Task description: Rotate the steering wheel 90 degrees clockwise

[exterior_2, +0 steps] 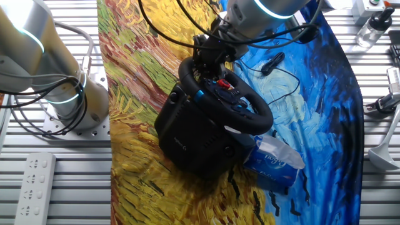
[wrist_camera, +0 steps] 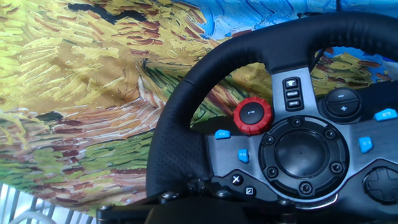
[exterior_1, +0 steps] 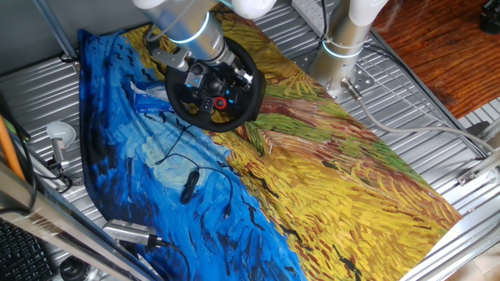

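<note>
The steering wheel (exterior_1: 248, 94) is black with a thick rim and stands tilted on its black base (exterior_2: 187, 134) at the back of the painted cloth. Its hub carries a red knob (wrist_camera: 252, 116) and small blue buttons. My gripper (exterior_1: 205, 76) reaches down onto the wheel's upper rim (exterior_2: 187, 70). In the hand view the rim (wrist_camera: 180, 112) curves through the right part of the frame and runs down into the gripper (wrist_camera: 186, 202) at the bottom edge, where the jaws look closed round it. The fingertips themselves are hidden in the dark.
A small black cabled device (exterior_1: 189, 187) lies on the blue part of the cloth in front of the wheel. A blue tissue pack (exterior_2: 275, 159) lies against the wheel's base. A second arm's base (exterior_1: 344, 55) stands at the cloth's edge, and a white power strip (exterior_2: 34, 181) lies nearby.
</note>
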Robot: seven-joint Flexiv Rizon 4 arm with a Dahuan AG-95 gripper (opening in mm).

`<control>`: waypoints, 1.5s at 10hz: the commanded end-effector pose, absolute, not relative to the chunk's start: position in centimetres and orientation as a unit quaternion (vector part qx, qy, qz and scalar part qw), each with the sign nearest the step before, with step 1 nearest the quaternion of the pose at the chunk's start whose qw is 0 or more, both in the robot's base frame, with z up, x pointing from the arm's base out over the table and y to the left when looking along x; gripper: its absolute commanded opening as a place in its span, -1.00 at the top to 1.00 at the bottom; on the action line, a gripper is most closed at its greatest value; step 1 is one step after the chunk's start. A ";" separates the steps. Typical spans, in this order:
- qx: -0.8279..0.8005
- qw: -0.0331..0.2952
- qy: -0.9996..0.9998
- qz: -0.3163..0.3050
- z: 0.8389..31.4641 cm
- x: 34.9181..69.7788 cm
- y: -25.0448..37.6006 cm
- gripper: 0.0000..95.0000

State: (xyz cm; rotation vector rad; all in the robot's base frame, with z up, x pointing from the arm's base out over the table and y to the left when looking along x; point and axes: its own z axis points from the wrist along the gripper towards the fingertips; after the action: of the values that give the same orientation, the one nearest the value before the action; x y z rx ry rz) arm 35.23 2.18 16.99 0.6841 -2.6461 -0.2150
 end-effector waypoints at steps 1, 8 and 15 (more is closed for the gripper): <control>0.243 0.197 -0.947 -0.076 17.0 35.3 2.2 1.00; 0.247 0.217 -0.942 -0.075 18.2 35.0 2.3 1.00; 0.238 0.198 -0.949 -0.064 19.6 36.5 2.4 1.00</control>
State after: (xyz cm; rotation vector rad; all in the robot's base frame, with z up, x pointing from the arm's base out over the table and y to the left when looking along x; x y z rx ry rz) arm 36.79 2.41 19.45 0.6447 -2.6404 -0.1795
